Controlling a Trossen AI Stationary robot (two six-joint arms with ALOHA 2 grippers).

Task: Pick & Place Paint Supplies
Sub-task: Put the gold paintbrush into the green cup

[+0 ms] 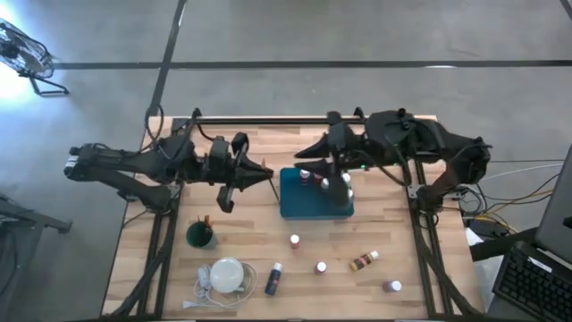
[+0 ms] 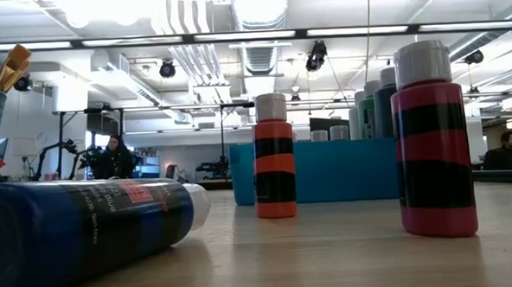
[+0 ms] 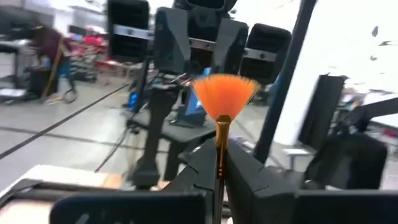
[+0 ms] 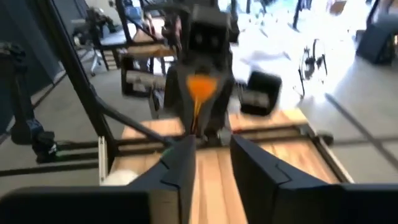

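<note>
- The wooden tabletop [image 1: 268, 246] is seen to carry a teal tray [image 1: 315, 204] near its middle, with several white-capped bottles already stood in it along its far side
- More paint bottles are left out on the boards: a dark blue one lying on its side [image 1: 273, 278], an orange-and-black one upright [image 1: 295, 241], a red-and-black one upright [image 1: 321, 266], a brown one lying down [image 1: 363, 260] and a purple one [image 1: 392, 286] near the right edge
- A green cup [image 1: 201, 235] holding brushes is stood towards the left, nearer the front edge than the left arm
- The left pincer [image 1: 264, 175] is held just left of the tray, closed on a fan brush [image 3: 224, 99] with orange bristles (the thin handle is gripped between the fingers, bristles pointing away from the wrist)
- The right pincer [image 1: 335, 172] is poised over the tray, its fingers parted and nothing held
- The step in hand is judged to be the carrying of the brush; next, it must be brought over its resting place and released
</note>
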